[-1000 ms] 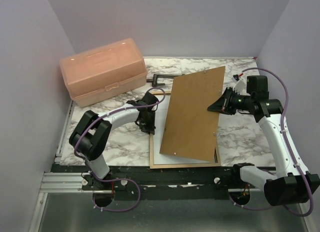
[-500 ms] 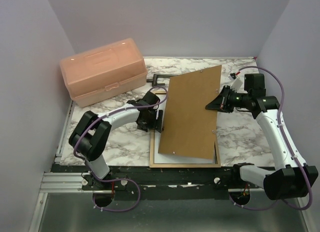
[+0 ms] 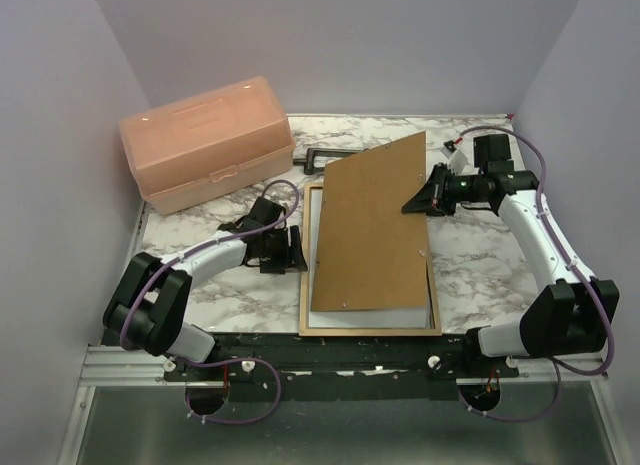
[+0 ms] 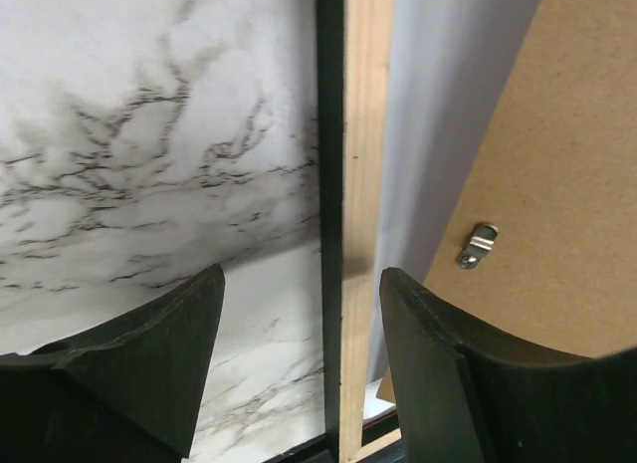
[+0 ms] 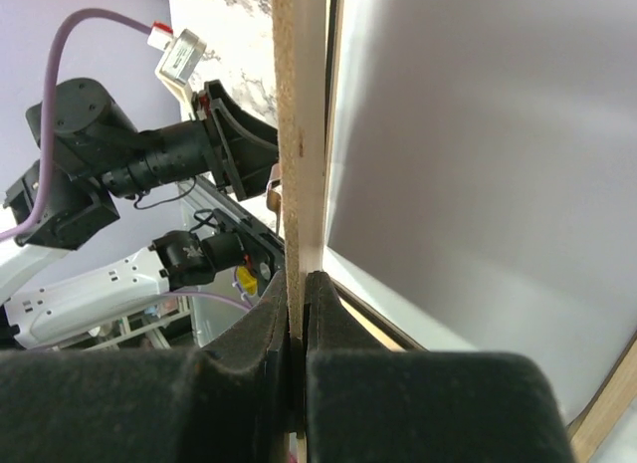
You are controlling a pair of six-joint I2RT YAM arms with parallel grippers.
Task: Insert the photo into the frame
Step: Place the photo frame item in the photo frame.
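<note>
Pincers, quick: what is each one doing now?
Left pincer: open, holding nothing.
Right pincer: closed on the brown backing board's edge.

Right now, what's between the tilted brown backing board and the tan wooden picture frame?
The white-backed photo lies in the tan wooden frame, under the brown backing board that the right gripper pinches. Right wrist view shows it best.

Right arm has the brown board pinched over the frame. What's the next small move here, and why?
Probably swing the right gripper slightly nearer and lower, squaring the backing board with the frame. The board sits skewed, its far corner past the frame's far edge and its held side apparently raised, over the photo's white back. The left gripper is open beside the frame.
</note>
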